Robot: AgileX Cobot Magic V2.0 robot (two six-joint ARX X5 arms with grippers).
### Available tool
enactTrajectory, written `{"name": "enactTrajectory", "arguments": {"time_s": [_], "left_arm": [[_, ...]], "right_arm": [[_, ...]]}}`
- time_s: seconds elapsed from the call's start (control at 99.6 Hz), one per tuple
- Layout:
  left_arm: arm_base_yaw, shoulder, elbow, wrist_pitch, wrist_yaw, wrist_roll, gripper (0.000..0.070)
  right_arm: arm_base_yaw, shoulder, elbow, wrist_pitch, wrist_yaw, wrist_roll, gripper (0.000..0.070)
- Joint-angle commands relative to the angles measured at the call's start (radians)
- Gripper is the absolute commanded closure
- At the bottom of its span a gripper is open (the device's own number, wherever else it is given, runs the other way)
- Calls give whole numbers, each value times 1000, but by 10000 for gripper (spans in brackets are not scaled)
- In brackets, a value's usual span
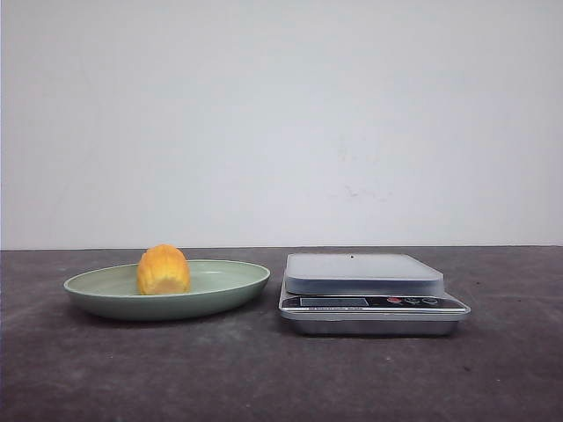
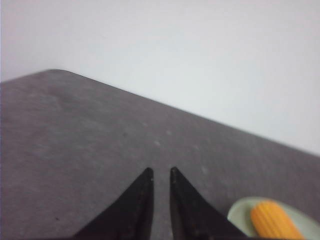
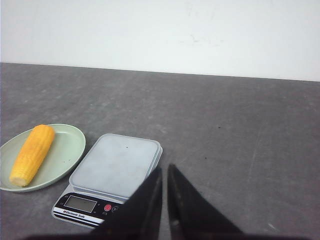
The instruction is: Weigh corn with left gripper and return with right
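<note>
A: How do the tools stand?

B: The left tool (image 2: 161,172) has its two black fingers (image 2: 135,205) drawn nearly together, only a thin slit between the tips, and nothing is held in them. It hangs above bare dark desk (image 2: 75,130). The right tool (image 3: 165,170) is the same: its fingers are almost touching and hold nothing.

A: What lies near them?

B: In the left wrist view, the edge of a pale green plate (image 2: 240,212) shows just beside one finger, with the corn (image 2: 272,220) on it. In the right wrist view, the fingertips sit over the near corner of a digital scale (image 3: 115,167).

A: And the corn itself?

B: It lies on its side in the green plate (image 1: 229,281), toward the middle; the corn (image 1: 163,270) points end-on at the front camera. The plate rests on the desk to the left of the scale (image 1: 365,274), close to it, though I can't tell if they touch. The scale's platform is bare. Neither tool shows in the front view.
</note>
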Motion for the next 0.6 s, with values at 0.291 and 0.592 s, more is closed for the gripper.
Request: {"name": "enactTrajectory", "arguments": {"time_s": [0.291, 0.592], "left_arm": [[20, -2, -89, 40, 13, 56, 684], [23, -2, -130, 11, 23, 60, 684]], "right_arm": [[11, -1, 10, 10, 0, 11, 690], [11, -1, 10, 10, 0, 11, 690]]}}
